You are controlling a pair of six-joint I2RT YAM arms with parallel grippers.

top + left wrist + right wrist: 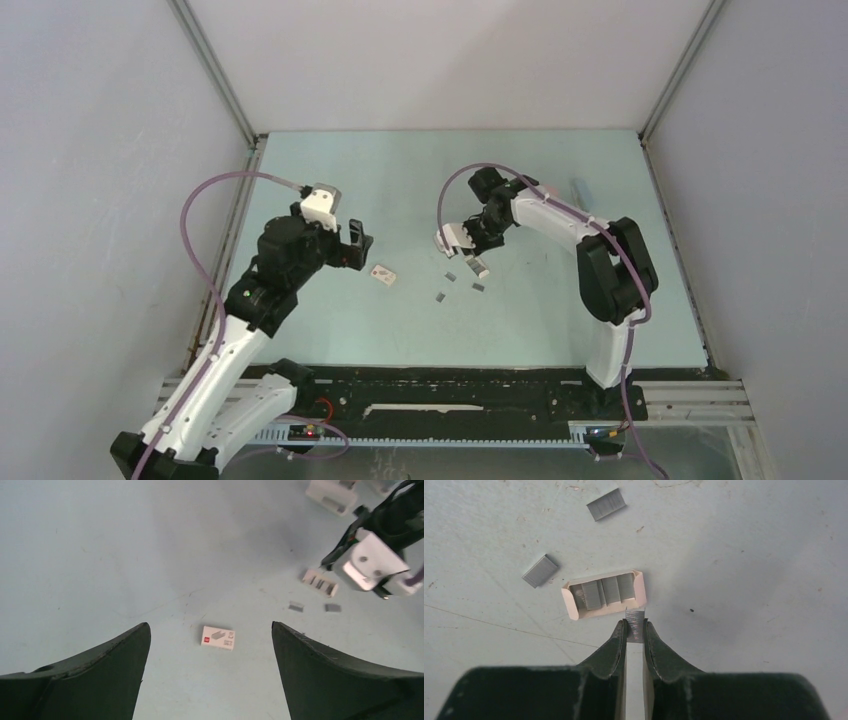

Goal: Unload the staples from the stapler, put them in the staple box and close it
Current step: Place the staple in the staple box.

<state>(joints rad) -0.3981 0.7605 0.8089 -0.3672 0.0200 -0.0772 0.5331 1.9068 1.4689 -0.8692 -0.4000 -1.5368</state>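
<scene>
Right jaws pinch a staple strip [635,625] just beside the open white box [570,604]; left jaws gape, well apart.

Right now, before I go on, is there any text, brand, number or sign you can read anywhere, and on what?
Closed box: red mark, grey drawing and small dark print, all too blurred to read.
Open box: no print shows.
Staples, loose or in the right gripper: no marks.
Nothing else bears text.

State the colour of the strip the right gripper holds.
Silvery grey staple strip; right wrist view shows it best.
</scene>
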